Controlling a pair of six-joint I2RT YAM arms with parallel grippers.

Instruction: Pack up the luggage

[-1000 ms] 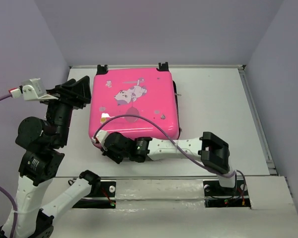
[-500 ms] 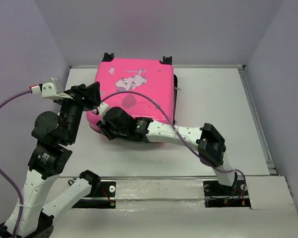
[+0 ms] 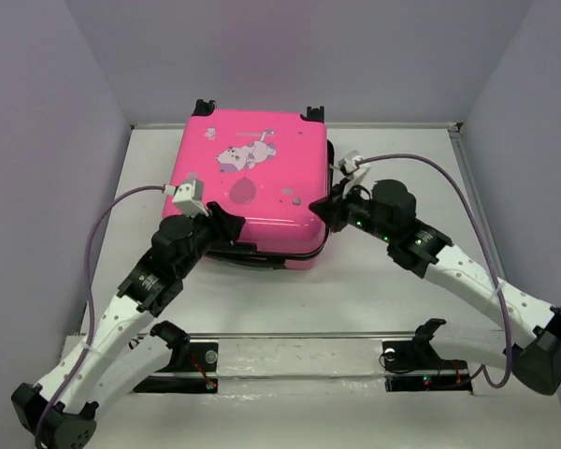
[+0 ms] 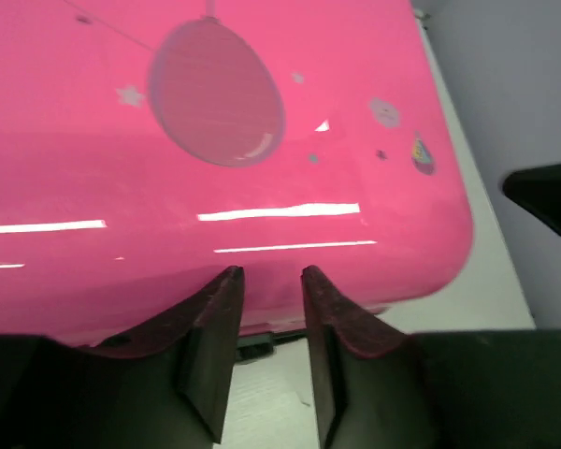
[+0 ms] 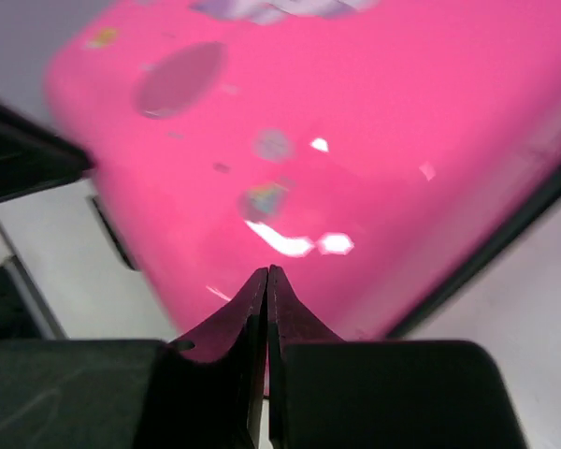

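Shift: the right arm was lying across the front of the luggage half a second ago. It has swung right out to the right side and now comes back in from there. The left arm has dropped from its tall pose and stretches in low. The case itself has barely budged.
Luggage: hot-pink shell lying flat on the table, left of centre and towards the back wall, printed side up.
Print: a cartoon animal towards the far edge, with a balloon nearer the front.
Wheels: black, poking out at the far edge.
Front edge: a dark band shows under the pink shell. I can't tell whether the two halves are fully together.
Left fingers: at about the middle of the case's front edge. Its wrist camera shows them parted by a narrow gap with nothing between them, tips right at the shell's front rim.
Right fingers: at the near-right edge of the case. They are pressed tight together, tip to tip, pointing over the pink shell. Whether they touch it, I can't tell.
Cables: a purple cable loops off the left arm, and another purple lead arcs over the right one.
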